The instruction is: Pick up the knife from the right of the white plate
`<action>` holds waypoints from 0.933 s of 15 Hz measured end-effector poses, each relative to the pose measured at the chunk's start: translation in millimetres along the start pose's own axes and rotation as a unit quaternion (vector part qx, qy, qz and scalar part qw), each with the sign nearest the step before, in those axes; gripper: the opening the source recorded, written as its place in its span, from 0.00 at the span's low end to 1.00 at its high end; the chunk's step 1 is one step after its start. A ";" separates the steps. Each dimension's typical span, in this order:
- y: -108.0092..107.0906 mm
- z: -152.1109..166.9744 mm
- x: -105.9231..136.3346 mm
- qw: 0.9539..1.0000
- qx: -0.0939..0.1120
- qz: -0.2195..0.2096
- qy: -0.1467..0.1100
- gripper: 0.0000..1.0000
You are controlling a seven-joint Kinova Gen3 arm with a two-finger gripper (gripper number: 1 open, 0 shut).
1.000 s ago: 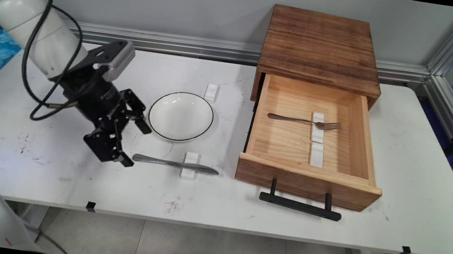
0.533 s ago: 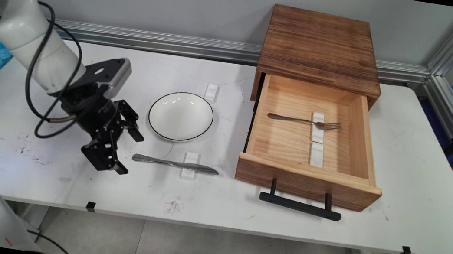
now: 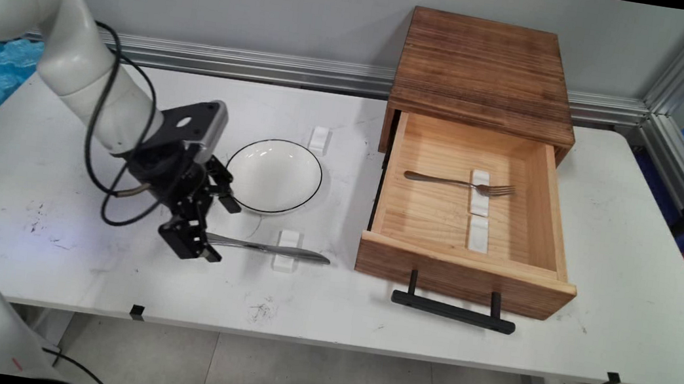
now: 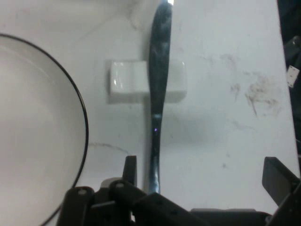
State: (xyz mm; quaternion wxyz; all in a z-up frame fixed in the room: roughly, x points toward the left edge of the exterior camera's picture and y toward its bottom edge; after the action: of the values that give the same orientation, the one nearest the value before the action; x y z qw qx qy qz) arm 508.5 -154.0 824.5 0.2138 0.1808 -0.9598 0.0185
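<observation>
Two black fingers stand spread apart on the gripper (image 3: 219, 232), which hangs low over the handle end of a steel knife (image 3: 268, 249) on the white table (image 3: 106, 280), gripping nothing; in the hand view the handle (image 4: 154, 155) runs up between them. The knife lies across a small white rest (image 3: 286, 251), just in front of a white black-rimmed plate (image 3: 273, 176). Well to the right, an open wooden drawer (image 3: 467, 271) holds a fork (image 3: 459, 183) on another white rest (image 3: 479, 193).
</observation>
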 end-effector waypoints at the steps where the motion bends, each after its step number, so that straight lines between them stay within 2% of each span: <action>1: -0.6 3.7 3.9 1.000 0.003 0.001 0.000 1.00; 6: -3.4 21.0 16.5 1.000 0.012 0.001 -0.001 1.00; 14: -10.5 48.4 18.6 1.000 0.019 -0.004 -0.004 1.00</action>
State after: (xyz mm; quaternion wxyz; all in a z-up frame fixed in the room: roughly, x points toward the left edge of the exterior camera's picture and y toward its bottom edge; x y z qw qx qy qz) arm 477.0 -175.6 787.9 0.2060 0.1886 -0.9595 0.0355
